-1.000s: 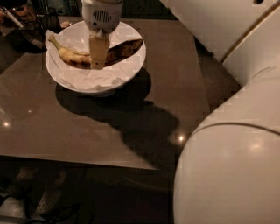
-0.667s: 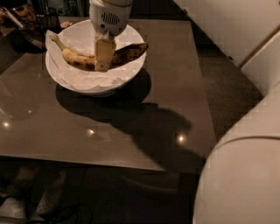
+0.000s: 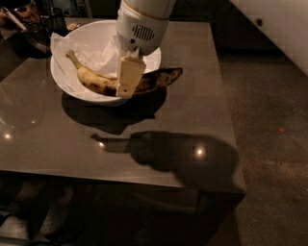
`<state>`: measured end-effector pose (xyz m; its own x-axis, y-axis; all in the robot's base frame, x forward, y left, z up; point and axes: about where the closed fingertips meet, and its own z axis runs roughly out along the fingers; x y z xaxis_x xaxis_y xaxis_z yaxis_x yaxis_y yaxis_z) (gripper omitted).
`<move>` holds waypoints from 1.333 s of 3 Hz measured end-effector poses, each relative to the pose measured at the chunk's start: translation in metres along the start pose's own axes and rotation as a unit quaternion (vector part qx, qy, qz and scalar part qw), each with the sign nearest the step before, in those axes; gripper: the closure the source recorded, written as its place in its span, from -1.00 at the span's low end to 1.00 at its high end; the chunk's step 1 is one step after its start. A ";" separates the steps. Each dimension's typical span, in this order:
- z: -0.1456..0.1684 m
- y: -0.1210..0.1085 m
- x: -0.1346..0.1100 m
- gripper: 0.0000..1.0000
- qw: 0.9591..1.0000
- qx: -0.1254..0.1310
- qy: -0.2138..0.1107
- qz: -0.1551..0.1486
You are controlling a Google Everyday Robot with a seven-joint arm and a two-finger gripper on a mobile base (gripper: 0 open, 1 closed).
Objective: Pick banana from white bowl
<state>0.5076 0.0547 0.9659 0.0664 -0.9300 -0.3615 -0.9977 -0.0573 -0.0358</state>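
The white bowl (image 3: 77, 89) stands on the dark table at the back left, lined with crumpled white paper. The banana (image 3: 96, 81) is held up above it, yellow with brown spots, stem to the left. Its blackened end (image 3: 166, 76) sticks out over the bowl's right rim. My gripper (image 3: 126, 84) comes down from above and is shut on the banana's middle. The cream near finger (image 3: 129, 74) covers the front of the fruit; the far finger is hidden behind it.
The brown table (image 3: 159, 125) runs to its front edge at the bottom and its right edge near the floor (image 3: 269, 144). Dark clutter (image 3: 24, 14) sits at the far left corner. The arm's shadow falls on the table's front half.
The gripper and the banana have shifted together to the right and toward the camera, so the dark end now overhangs the rim. The arm's large white body has left the right side of the view.
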 end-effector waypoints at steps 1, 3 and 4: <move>0.001 -0.001 -0.002 1.00 1.000 0.003 -0.002 -0.001; 0.001 0.038 -0.005 1.00 1.000 -0.019 -0.006 -0.004; 0.005 0.078 0.001 1.00 0.999 -0.042 -0.014 0.018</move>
<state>0.4301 0.0515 0.9584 0.0298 -0.9218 -0.3864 -0.9970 -0.0552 0.0550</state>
